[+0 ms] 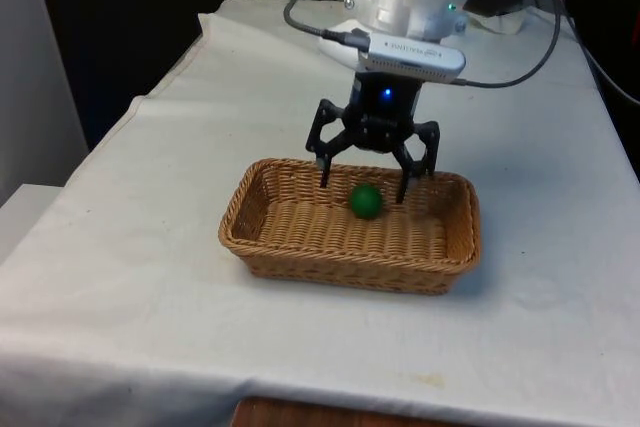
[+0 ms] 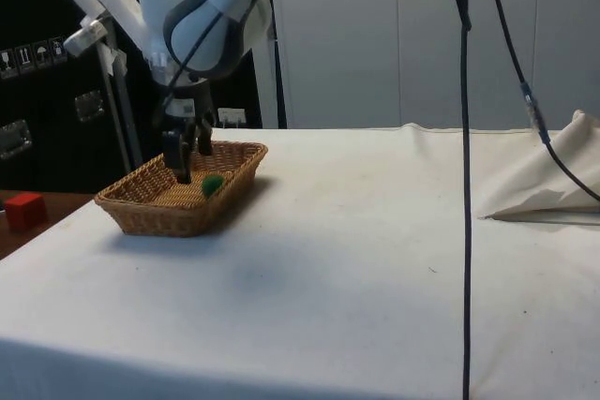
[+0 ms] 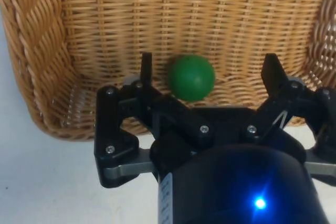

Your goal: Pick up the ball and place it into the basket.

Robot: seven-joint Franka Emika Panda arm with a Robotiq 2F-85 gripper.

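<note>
Green ball [image 1: 365, 200] (round, axisless) in wicker basket [image 1: 300, 257], between spread fingers [image 1: 325, 173].

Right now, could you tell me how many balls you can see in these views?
1. The green ball lies inside the wicker basket, on its floor between the open gripper's fingers, not gripped. Nothing suggests another is hidden.

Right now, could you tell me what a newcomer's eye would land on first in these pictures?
Most striking is the green ball lying on the floor of the woven basket, which sits mid-table on the white cloth. Just above it hangs the black gripper, fingers spread open on either side of the ball, not touching it.
</note>
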